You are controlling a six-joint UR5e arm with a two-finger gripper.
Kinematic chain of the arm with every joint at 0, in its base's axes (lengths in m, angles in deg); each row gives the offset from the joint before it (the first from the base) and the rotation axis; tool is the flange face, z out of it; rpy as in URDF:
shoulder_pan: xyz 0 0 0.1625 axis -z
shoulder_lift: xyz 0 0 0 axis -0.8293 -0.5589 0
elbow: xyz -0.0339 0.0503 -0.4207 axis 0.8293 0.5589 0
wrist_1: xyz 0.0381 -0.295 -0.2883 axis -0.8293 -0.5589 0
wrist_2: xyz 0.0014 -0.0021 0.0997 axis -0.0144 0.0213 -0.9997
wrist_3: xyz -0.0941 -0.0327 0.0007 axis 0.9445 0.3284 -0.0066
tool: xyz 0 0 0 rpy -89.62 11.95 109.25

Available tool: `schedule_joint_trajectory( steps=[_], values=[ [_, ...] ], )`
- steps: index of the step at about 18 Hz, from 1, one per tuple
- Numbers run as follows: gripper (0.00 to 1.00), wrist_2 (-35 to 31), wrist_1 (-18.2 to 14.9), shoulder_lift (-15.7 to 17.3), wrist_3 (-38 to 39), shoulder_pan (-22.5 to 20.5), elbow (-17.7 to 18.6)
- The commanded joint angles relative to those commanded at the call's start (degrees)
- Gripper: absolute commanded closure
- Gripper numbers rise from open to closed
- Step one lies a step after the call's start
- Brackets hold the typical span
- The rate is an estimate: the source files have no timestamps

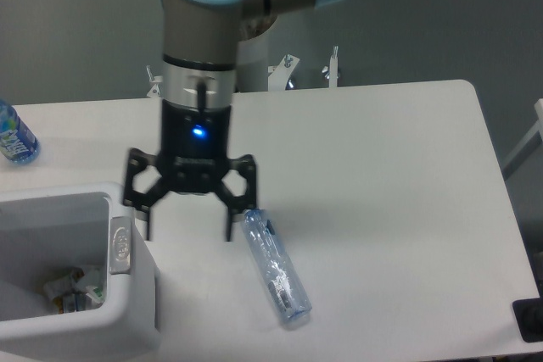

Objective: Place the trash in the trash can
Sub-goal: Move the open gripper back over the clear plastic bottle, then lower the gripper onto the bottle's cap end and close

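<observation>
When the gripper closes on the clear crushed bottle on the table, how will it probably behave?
The crushed bottle looks thin and empty, so probably light and yielding under the fingers. Lying on its side on the table, it may roll or slip when nudged. The open gripper is high above the table.

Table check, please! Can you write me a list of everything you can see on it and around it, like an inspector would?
Surface: white rectangular table, mostly bare on the right side.
Job's things: crumpled white paper wad with green marks lies inside the large white plastic bin; clear crushed plastic bottle lies flat on the table, right of the bin.
Clutter: blue-labelled water bottle at the table's far left edge.
End effector: black two-finger end effector open and holding nothing, high above the table.
Cables: nothing seen.
Surroundings: grey floor; metal brackets behind the table; dark object at the right edge, unclear.
</observation>
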Motion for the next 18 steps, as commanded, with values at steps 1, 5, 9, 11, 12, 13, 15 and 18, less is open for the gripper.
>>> schedule_joint_trajectory(
  steps=[1, 5, 9, 11, 12, 13, 15, 18],
  values=[
    [0.0, -0.97, 0.0, -1.67, -0.35, -0.7, -0.18],
    [0.0, -2.38, 0.17, -5.89, -0.97, -3.69, -0.27],
    [0.0, -2.38, -0.09, -11.16, -1.06, -4.4, -0.27],
    [0.0, -1.86, 0.0, -12.84, -0.97, -4.58, -0.53],
    [0.0, -1.33, -0.09, -13.45, -1.05, -4.66, -0.44],
    [0.0, -1.24, -0.17, -13.9, -1.06, -4.75, -0.44],
    [0.0, -0.54, -0.26, -15.04, -1.14, -4.84, -0.18],
    [0.0, -0.62, 0.0, -16.36, -1.14, -4.58, 1.05]
  ],
)
